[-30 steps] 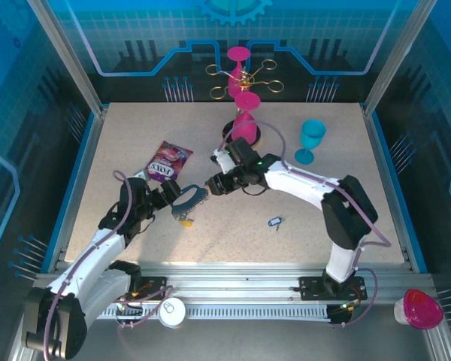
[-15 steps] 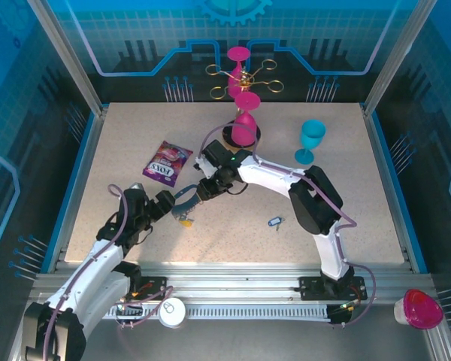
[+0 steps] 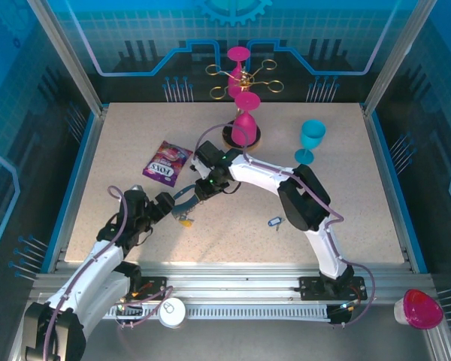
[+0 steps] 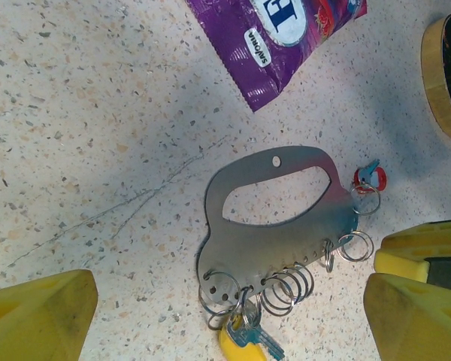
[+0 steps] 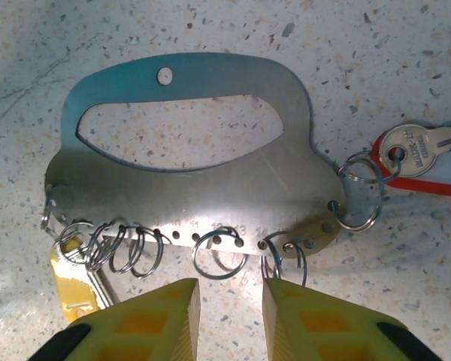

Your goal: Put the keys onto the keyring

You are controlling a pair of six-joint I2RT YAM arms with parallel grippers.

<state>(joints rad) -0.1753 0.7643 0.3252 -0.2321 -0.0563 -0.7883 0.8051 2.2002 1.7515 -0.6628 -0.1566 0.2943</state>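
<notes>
Fingers (image 5: pixel 143 323) of the right tool (image 5: pixel 231 295) stand slightly parted with nothing between them, just short of the ringed edge of the keyring (image 5: pixel 233 188). That is a flat steel plate with a handle cut-out and a row of split rings (image 5: pixel 218 254), lying flat on the bench (image 3: pixel 346 188). Over the last second this arm has swung left across the bench and now sits at the plate's end, while the plate itself has hardly shifted. The left tool (image 4: pixel 229 301) is spread wide around the plate's other side, gripping nothing.

The red-tagged key (image 5: pixel 413 147) looks threaded on the end ring nearest the right tool, and the yellow-tagged key (image 5: pixel 71 278) hangs from a ring at the far end. The blue-tagged key (image 3: pixel 275 222) lies alone, well apart towards the right. By my reading two keys are on and one is left; the right tool's approach suggests work on a ring, not a fetch.
</notes>
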